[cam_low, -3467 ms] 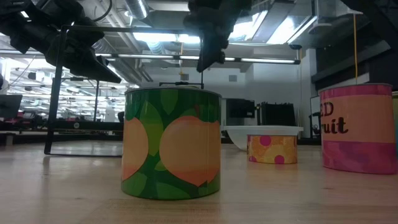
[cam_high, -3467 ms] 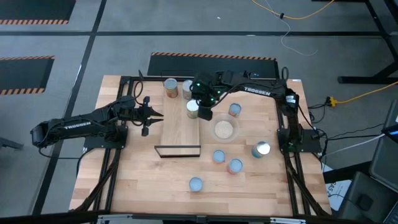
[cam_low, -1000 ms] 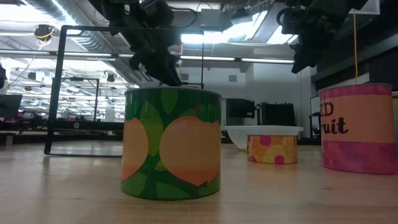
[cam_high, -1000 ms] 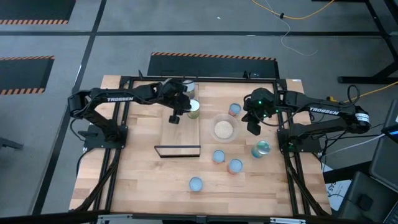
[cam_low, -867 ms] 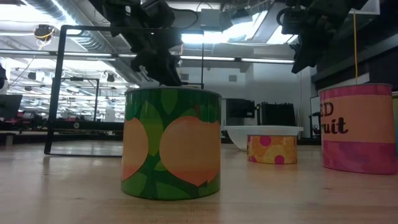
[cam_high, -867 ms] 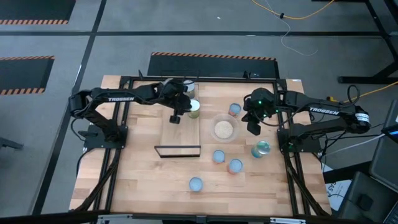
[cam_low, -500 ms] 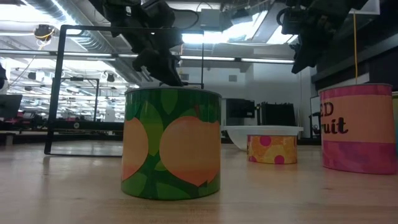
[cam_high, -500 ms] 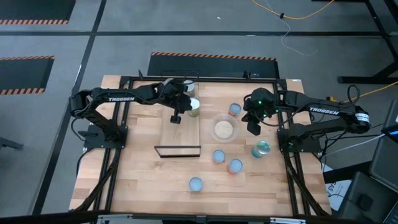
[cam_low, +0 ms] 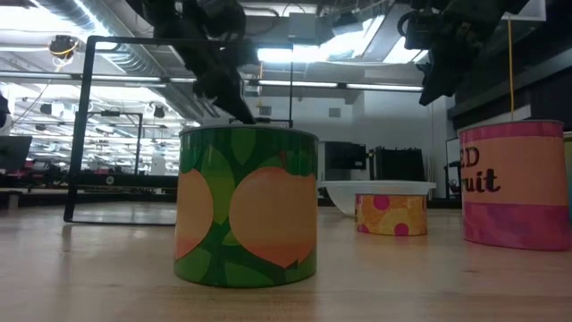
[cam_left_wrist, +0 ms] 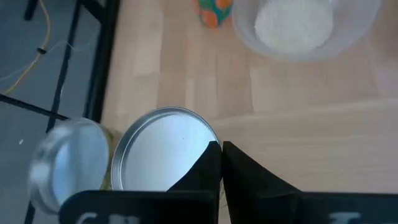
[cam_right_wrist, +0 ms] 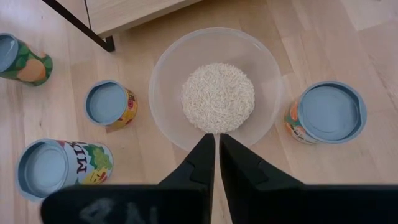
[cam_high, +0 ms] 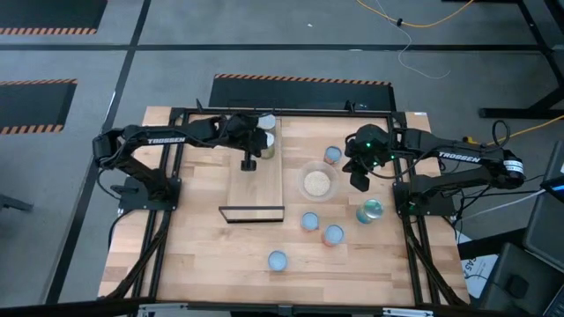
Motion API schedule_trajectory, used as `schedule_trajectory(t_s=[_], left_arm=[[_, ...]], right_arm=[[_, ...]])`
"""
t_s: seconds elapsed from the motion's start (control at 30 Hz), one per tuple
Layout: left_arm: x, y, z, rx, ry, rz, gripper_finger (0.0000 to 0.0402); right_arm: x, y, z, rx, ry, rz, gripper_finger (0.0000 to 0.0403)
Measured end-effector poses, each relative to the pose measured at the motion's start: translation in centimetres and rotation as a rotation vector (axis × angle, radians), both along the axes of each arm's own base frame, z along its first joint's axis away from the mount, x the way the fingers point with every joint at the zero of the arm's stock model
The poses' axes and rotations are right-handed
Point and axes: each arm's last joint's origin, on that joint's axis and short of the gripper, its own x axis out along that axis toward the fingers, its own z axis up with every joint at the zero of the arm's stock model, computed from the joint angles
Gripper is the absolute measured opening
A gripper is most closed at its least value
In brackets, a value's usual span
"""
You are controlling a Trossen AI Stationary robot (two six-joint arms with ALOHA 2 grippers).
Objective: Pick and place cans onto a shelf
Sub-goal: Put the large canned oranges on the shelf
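The shelf (cam_high: 256, 185) is a light-wood board with a black frame (cam_high: 252, 211) at its near end. Two silver-topped cans (cam_high: 267, 145) (cam_high: 264, 123) stand at its far end; the left wrist view shows them too (cam_left_wrist: 163, 152) (cam_left_wrist: 67, 163). My left gripper (cam_high: 248, 163) is shut and empty over the board's far end, beside the nearer can. My right gripper (cam_high: 359, 181) hovers shut to the right of the clear bowl of rice (cam_right_wrist: 217, 96). More cans (cam_high: 332, 156) (cam_high: 309, 221) (cam_high: 332, 235) stand on the table to the shelf's right. My left gripper's shut fingers (cam_left_wrist: 211, 165) stand right beside the rim of the silver-topped can (cam_left_wrist: 205, 140), coming at it from above. Whether they touch it I cannot tell.
Further cans stand near the front (cam_high: 277, 259) and right (cam_high: 370, 210). In the low view a green can with orange fruit (cam_low: 248, 206) stands close, with a pink can (cam_low: 514, 183) at the right. Black frame rails (cam_high: 176, 114) border the tabletop.
My left gripper has shut its fingers on nothing over the shelf's far end and has moved right toward the table's middle.
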Motion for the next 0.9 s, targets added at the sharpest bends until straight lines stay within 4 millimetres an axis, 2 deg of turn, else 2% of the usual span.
schedule_trajectory(t_s=[0.3,0.47,0.67,0.9], left_arm=[[-3.1,-1.0,3.3,-0.012,-0.056,0.136,0.0001],[-4.8,-1.5,4.1,-0.035,-0.031,0.218,0.0001],[-5.5,-1.7,3.5,-0.079,0.029,0.276,0.0],[-5.7,-1.7,0.9,-0.092,0.049,0.315,0.0]], right_arm=[[0.0,0.0,0.0,0.002,0.0,-0.002,0.0029],[0.0,0.0,0.0,0.001,0.0,-0.001,0.0029],[0.0,0.0,0.0,0.001,0.0,0.0,0.0029],[0.0,0.0,0.0,0.0,0.0,0.0,0.0029]])
